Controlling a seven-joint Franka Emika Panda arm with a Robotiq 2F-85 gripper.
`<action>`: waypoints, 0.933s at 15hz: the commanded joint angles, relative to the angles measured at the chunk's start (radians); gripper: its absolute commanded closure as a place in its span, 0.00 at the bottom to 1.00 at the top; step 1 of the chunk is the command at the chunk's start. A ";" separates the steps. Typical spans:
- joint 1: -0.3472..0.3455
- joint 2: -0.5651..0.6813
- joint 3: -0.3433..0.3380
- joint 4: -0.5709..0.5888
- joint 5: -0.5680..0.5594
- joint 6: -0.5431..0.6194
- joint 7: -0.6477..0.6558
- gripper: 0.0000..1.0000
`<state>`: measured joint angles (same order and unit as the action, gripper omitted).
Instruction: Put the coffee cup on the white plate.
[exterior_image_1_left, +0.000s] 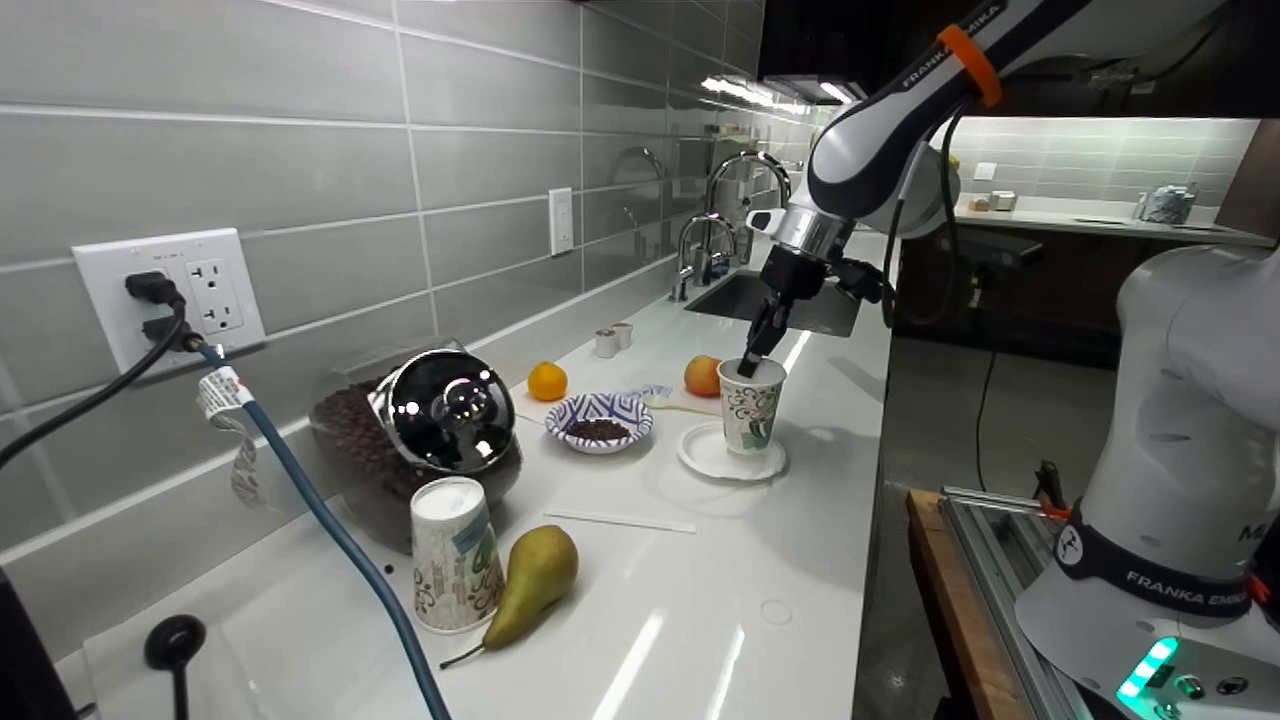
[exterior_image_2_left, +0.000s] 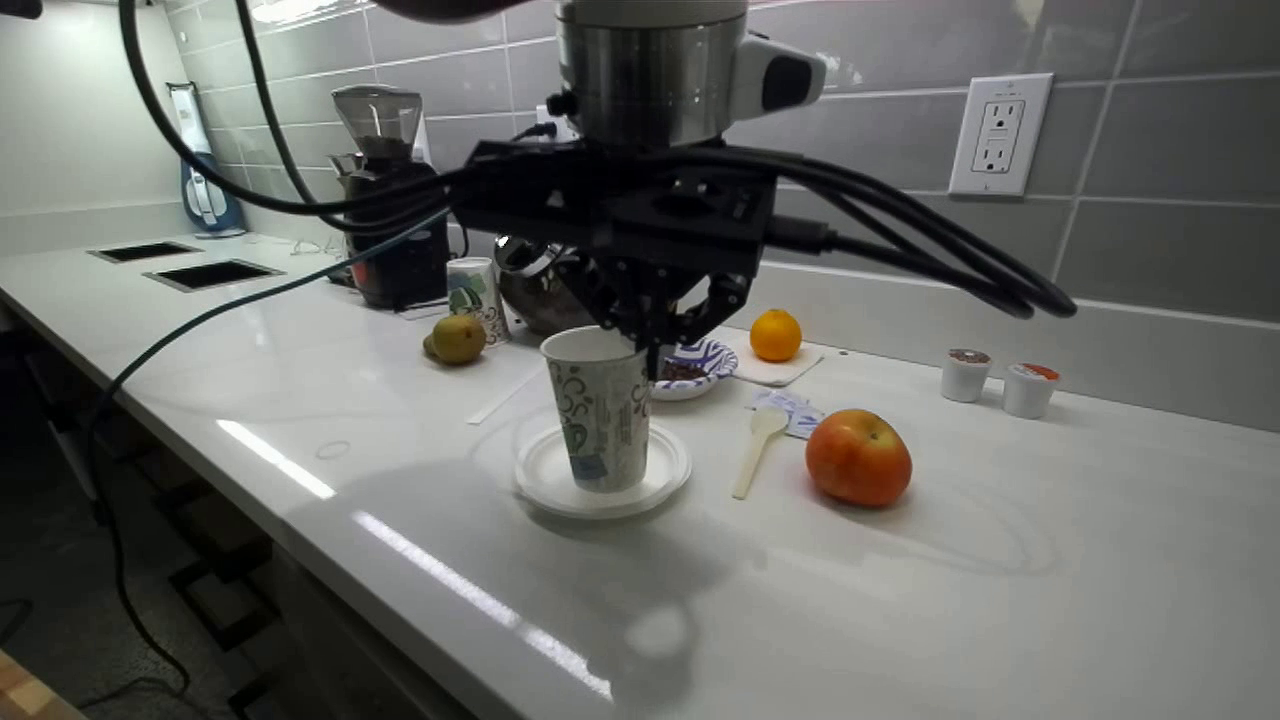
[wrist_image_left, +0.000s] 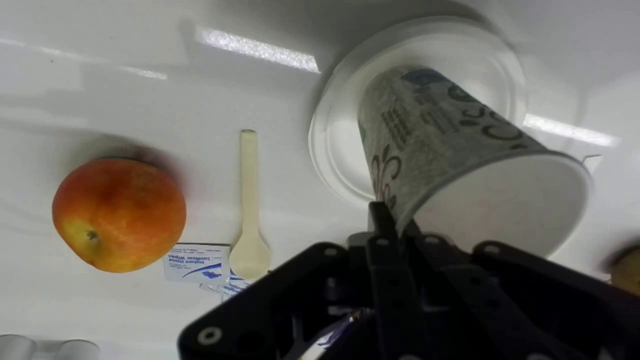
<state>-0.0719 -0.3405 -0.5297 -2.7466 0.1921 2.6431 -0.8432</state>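
The coffee cup is a whitish paper cup with dark swirl print and no handle, seen in both exterior views (exterior_image_1_left: 752, 412) (exterior_image_2_left: 600, 425) and in the wrist view (wrist_image_left: 425, 125). It is upright with a slight lean, over the middle of the white plate (exterior_image_1_left: 700, 458) (exterior_image_2_left: 540, 480) (wrist_image_left: 327, 135). Its base appears to touch the plate; a tiny gap cannot be ruled out. My gripper (exterior_image_1_left: 748, 368) (exterior_image_2_left: 652, 362) (wrist_image_left: 397, 220) is shut on the cup's rim, with one finger inside the cup and one outside.
A purple-patterned bowl (exterior_image_1_left: 598, 446) with dark beans, a red-orange fruit (exterior_image_2_left: 858, 457), a pale spoon (exterior_image_2_left: 755, 452) and an orange (exterior_image_2_left: 775, 335) are near the plate. An upside-down paper cup (exterior_image_1_left: 455, 570), a pear (exterior_image_1_left: 540, 570) and a bean jar (exterior_image_1_left: 350, 460) stand farther along the counter.
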 joint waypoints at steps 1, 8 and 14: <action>0.025 0.013 0.012 0.001 0.059 0.025 -0.055 0.99; 0.044 0.027 0.013 0.001 0.100 0.045 -0.087 0.99; 0.067 0.038 -0.008 0.000 0.106 0.057 -0.091 0.99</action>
<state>-0.0287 -0.3211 -0.5247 -2.7466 0.2630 2.6699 -0.9003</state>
